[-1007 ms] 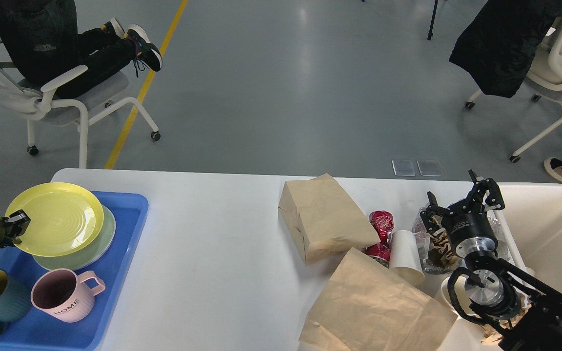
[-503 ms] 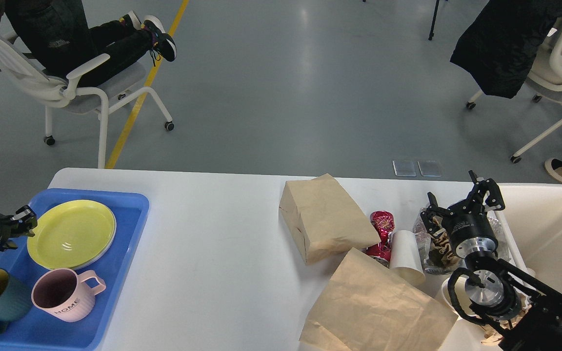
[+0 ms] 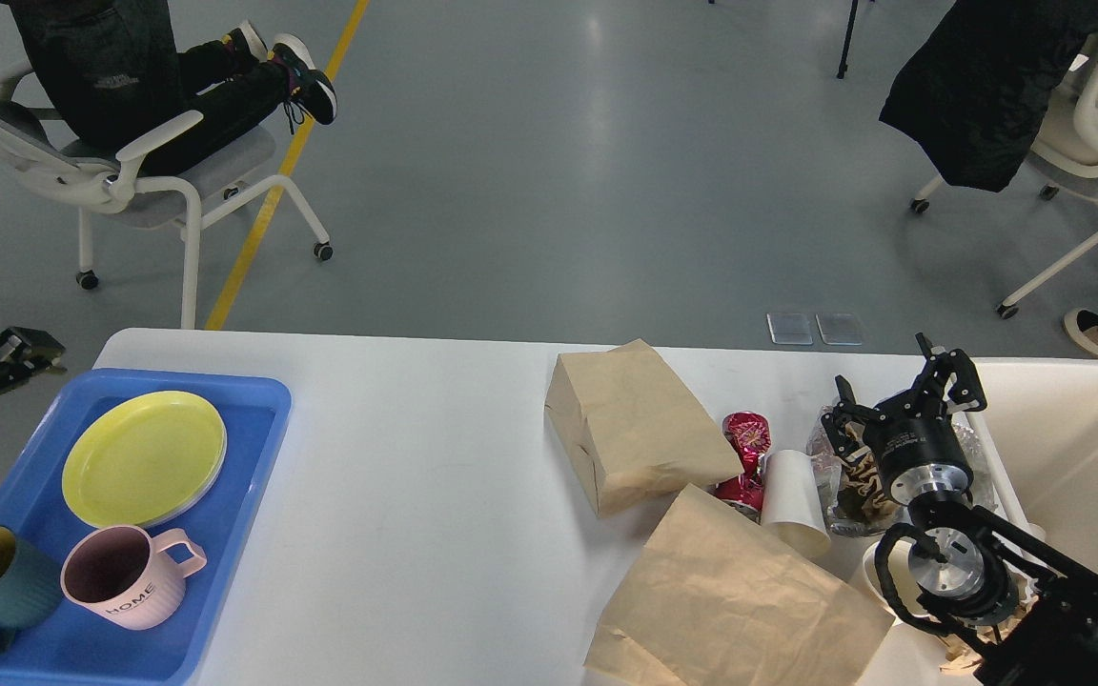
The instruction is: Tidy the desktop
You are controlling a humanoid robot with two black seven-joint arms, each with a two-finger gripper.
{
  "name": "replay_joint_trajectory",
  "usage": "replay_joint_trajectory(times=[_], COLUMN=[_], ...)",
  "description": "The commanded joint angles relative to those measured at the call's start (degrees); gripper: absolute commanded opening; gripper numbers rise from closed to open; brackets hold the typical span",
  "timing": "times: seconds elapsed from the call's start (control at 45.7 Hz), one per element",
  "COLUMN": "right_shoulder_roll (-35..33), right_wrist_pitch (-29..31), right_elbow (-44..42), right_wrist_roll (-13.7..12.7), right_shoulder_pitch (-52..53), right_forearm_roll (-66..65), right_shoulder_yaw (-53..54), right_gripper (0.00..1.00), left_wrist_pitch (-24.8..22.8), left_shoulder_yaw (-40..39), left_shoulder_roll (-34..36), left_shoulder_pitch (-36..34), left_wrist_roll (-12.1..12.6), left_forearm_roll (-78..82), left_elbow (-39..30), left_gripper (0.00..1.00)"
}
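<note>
My left gripper (image 3: 30,345) hangs off the desktop's (image 3: 416,476) far left corner, its fingers spread open. The yellow plate (image 3: 144,457) lies in the blue tray (image 3: 254,448) at the left edge. My right gripper (image 3: 902,391), released and spread wide, hovers over a clear bag (image 3: 840,476) near the right edge.

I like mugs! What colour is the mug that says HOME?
The smooth ceramic HOME mug is pale pink, clearest in the head view.

Two brown paper bags (image 3: 640,424), two mugs (image 3: 130,576), one yellow plate (image 3: 142,457), one blue tray (image 3: 254,448), one white paper cup (image 3: 792,502)
</note>
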Motion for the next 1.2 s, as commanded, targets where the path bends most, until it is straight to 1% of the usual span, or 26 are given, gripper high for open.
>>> replay_joint_trajectory(times=[0.0, 0.088, 0.175, 0.285, 0.328, 0.394, 0.46, 0.482, 0.547, 0.613, 0.657, 0.744, 0.876, 0.963, 1.007, 1.029, 1.094, 1.182], right_shoulder_roll=[0.0, 0.0, 0.0, 0.0, 0.0, 0.0, 0.0, 0.0, 0.0, 0.0, 0.0, 0.0, 0.0, 0.0, 0.0, 0.0, 0.0, 0.0], right_wrist_pitch=[0.0, 0.0, 0.0, 0.0, 0.0, 0.0, 0.0, 0.0, 0.0, 0.0, 0.0, 0.0, 0.0, 0.0, 0.0, 0.0, 0.0, 0.0], right_elbow=[0.0, 0.0, 0.0, 0.0, 0.0, 0.0, 0.0, 0.0, 0.0, 0.1, 0.0, 0.0, 0.0, 0.1, 0.0, 0.0, 0.1, 0.0], right_wrist_roll=[0.0, 0.0, 0.0, 0.0, 0.0, 0.0, 0.0, 0.0, 0.0, 0.0, 0.0, 0.0, 0.0, 0.0, 0.0, 0.0, 0.0, 0.0], right_shoulder_pitch=[0.0, 0.0, 0.0, 0.0, 0.0, 0.0, 0.0, 0.0, 0.0, 0.0, 0.0, 0.0, 0.1, 0.0, 0.0, 0.0, 0.0, 0.0], right_forearm_roll=[0.0, 0.0, 0.0, 0.0, 0.0, 0.0, 0.0, 0.0, 0.0, 0.0, 0.0, 0.1, 0.0, 0.0, 0.0, 0.0, 0.0, 0.0], right_shoulder_yaw=[0.0, 0.0, 0.0, 0.0, 0.0, 0.0, 0.0, 0.0, 0.0, 0.0, 0.0, 0.0, 0.0, 0.0, 0.0, 0.0, 0.0, 0.0], right_gripper=[1.00, 1.00, 1.00, 1.00, 1.00, 1.00, 1.00, 1.00, 1.00, 1.00, 1.00, 1.00, 1.00, 1.00, 1.00, 1.00, 1.00, 1.00], left_wrist_pitch=[-0.1, -0.1, -0.5, -1.0, -1.0, -1.0, 0.2, 0.6, 0.9, 0.9, 0.9, 0.9, 0.8, 0.5, 0.5, 0.5, 0.5, 0.5], left_shoulder_yaw=[-11.7, -21.2, -33.0, -49.9, -56.7, -67.4, -75.3, -79.3, -82.6, -83.6, -83.7, -83.5, -83.6, -83.8, -83.8, -84.0, -85.6, -90.4], left_shoulder_roll=[3.0, 3.3, 2.6, -1.2, -2.6, -4.5, -6.7, -9.2, -12.8, -15.2, -16.1, -17.2, -20.5, -22.9, -24.0, -24.5, -25.8, -27.1], left_shoulder_pitch=[1.1, 5.1, 8.7, 14.7, 17.4, 21.4, 25.2, 27.0, 28.2, 28.7, 29.5, 29.9, 30.2, 30.9, 31.8, 32.5, 34.3, 37.4], left_wrist_roll=[-0.4, -0.5, 0.1, 0.0, -0.8, -1.3, -1.9, -2.5, -3.6, -6.1, -8.8, -15.5, -25.0, -29.3, -30.5, -30.7, -30.7, -30.2], left_forearm_roll=[0.0, 0.0, 0.0, 0.0, 0.0, -0.1, 0.1, 0.2, 0.2, 0.1, 0.2, 0.2, 0.0, -0.6, -0.5, -0.6, -0.8, -0.7], left_elbow=[0.0, 0.0, -0.1, -0.4, -0.3, -0.2, 0.0, 0.0, 0.0, 0.0, 0.5, 2.2, 2.5, 2.5, 2.4, 2.4, 1.9, 0.9], left_gripper=[0.96, 0.96, 0.96, 0.96, 0.96, 0.96, 0.96, 0.96, 0.96, 0.96, 0.96, 0.96, 0.96, 0.96, 0.96, 0.96, 0.96, 0.96])
